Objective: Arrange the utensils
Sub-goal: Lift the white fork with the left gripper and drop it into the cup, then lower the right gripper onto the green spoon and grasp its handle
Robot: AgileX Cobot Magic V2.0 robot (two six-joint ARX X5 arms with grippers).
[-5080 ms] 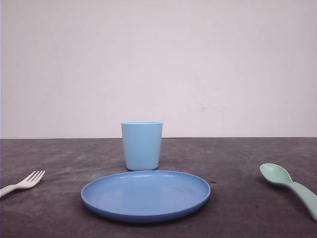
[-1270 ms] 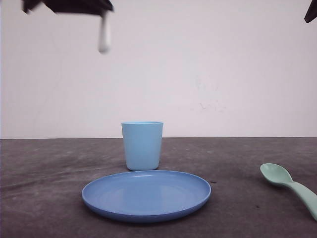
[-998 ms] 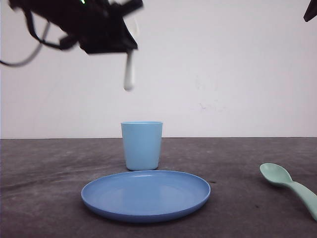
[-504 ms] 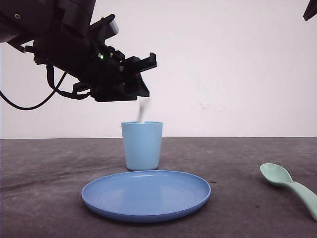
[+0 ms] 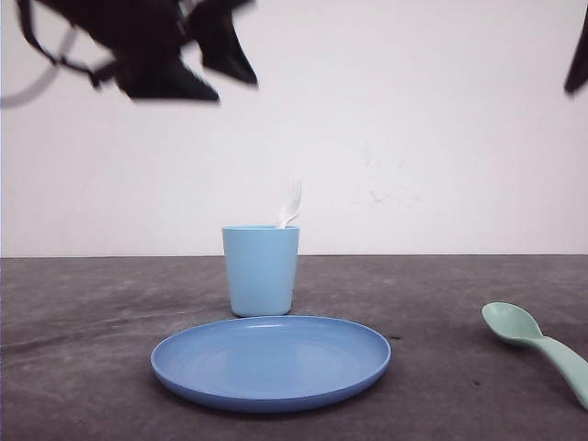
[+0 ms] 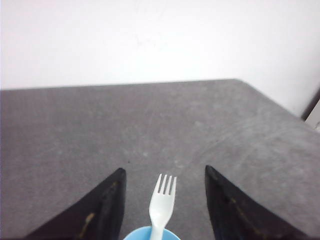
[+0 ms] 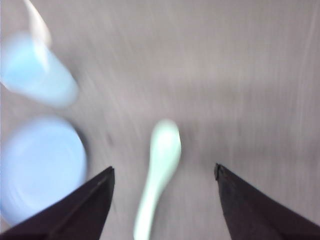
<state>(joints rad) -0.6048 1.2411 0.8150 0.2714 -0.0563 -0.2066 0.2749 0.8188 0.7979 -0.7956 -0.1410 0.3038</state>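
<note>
Utensils, four pieces, on a dark grey table (image 5: 83, 367), listed by size
Blue round plate (image 5: 271, 361): near centre of table, bare
Light blue cup (image 5: 261, 270): upright, just behind the plate
Mint-green spoon (image 5: 537, 345): lying flat at near right, bowl toward the far side, well apart from plate
White fork (image 5: 289, 204): standing in the cup, tines up, leaning right
Left gripper (image 6: 164, 197): raised above the cup at upper left, fingers spread, empty
Right gripper (image 7: 162, 200): above the spoon, fingers spread, empty
</note>
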